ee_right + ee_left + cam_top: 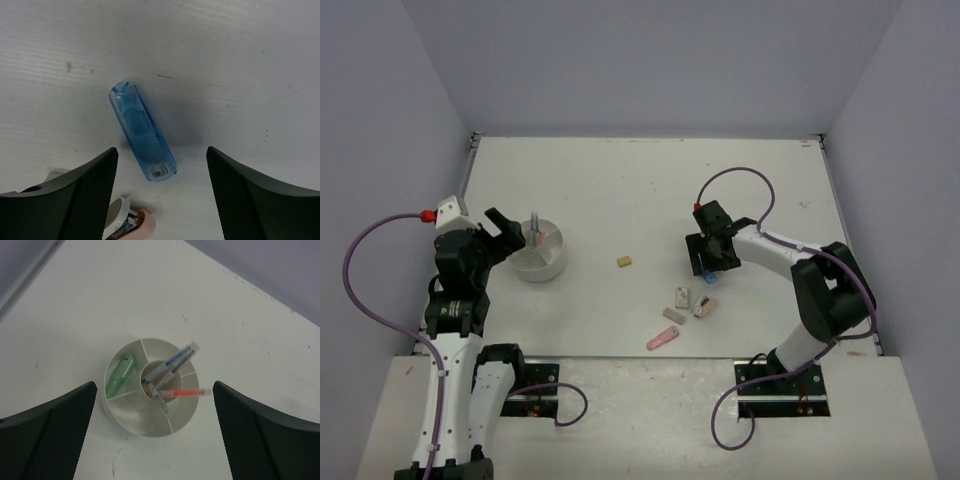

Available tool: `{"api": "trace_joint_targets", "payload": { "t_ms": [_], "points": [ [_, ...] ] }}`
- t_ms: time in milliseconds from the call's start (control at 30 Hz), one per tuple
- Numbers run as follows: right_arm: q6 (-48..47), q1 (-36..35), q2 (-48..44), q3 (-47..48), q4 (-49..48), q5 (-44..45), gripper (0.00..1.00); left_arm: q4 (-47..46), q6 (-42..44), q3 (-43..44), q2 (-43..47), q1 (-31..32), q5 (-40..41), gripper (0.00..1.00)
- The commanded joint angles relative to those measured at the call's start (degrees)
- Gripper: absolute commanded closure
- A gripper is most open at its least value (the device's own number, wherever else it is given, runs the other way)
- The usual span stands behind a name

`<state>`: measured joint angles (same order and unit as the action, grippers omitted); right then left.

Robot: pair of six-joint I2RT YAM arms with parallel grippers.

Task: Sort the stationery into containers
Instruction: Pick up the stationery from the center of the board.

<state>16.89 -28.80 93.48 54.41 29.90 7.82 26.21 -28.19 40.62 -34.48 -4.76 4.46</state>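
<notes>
White and round, the holder (134, 425) stands on the table (620, 190) beneath the left gripper (152, 387), whose jaws are spread wide and grasp nothing; a green marker (120, 375) lies in an outer compartment; a grey-blue pen (172, 362) and an orange pen (186, 392) lean from the middle tube; the right gripper (162, 152) hangs with its jaws apart on either side of a blue marker (142, 132) lying flat on the table, touching neither finger; a tan eraser (625, 262) and a pink marker (663, 340) lie loose nearby.
</notes>
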Motion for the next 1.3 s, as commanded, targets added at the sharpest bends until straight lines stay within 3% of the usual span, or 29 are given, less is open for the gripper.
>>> {"api": "trace_joint_targets", "payload": {
  "t_ms": [0,167,233,367,500,633,700,867,967,1067,1267],
  "points": [
    [-1.8,0.9,4.6,4.5,3.5,-1.3,0.41,-1.3,3.2,-1.0,4.2,1.8,-3.7,0.00],
    [-2.4,1.1,5.6,5.6,4.5,-1.8,0.57,-0.5,3.8,0.0,5.3,3.6,-3.4,0.00],
    [-2.7,1.1,5.3,5.4,4.6,-2.6,0.77,-0.1,3.8,0.7,5.5,3.9,-4.0,0.00],
    [-1.0,0.9,1.1,4.7,3.2,-2.0,0.99,1.2,3.1,3.7,4.7,3.8,-10.5,0.00],
    [0.8,-3.4,-9.4,3.4,-0.3,-0.4,1.00,0.3,-1.3,5.9,3.6,3.9,-15.8,0.00],
    [-1.2,-15.3,-17.2,5.5,-0.9,11.0,1.00,-5.8,-8.6,5.0,1.1,4.1,-28.7,0.00],
    [-2.5,-24.5,-21.0,7.7,-3.7,13.7,1.00,-13.4,-15.4,3.2,1.2,6.7,-34.5,0.00],
    [-7.6,-36.2,-25.4,6.1,-14.2,10.5,1.00,-23.8,-21.4,1.7,-0.2,12.7,-38.5,0.00],
    [-9.2,-41.1,-25.5,6.8,-17.1,14.6,1.00,-25.2,-22.5,0.9,-1.4,15.8,-40.2,0.02],
    [-10.2,-43.3,-25.6,8.5,-18.7,15.0,1.00,-25.2,-22.7,-0.2,-0.8,18.4,-37.9,0.04],
    [-11.5,-44.1,-23.1,14.3,-16.9,15.4,1.00,-25.2,-23.0,-1.9,-2.5,23.6,-36.8,0.19]
  ]
}}
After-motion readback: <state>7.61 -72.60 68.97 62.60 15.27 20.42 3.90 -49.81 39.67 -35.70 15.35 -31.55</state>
